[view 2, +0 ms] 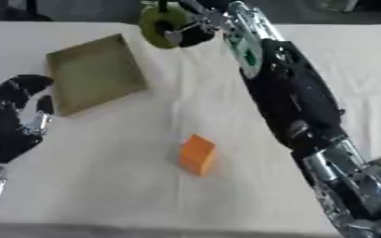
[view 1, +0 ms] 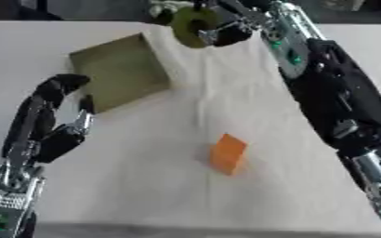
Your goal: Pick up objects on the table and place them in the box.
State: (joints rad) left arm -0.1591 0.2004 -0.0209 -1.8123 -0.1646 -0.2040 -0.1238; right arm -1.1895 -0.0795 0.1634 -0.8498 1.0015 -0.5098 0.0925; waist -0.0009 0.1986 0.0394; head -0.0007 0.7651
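An olive-green shallow box (view 1: 121,69) lies open on the white table at the upper left. My right hand (view 1: 226,29) reaches across the far side of the table, shut on a yellow-green ring-shaped object (view 1: 192,25) held just right of the box's far corner, above the table. An orange block (view 1: 228,154) stands on the table near the middle, well below the box. My left hand (view 1: 57,111) hovers at the left, below the box, fingers curled and holding nothing.
The white cloth-covered table (view 1: 145,186) spreads around the orange block, with its front edge at the bottom. My right arm (view 1: 332,102) crosses the right side of the table from the lower right.
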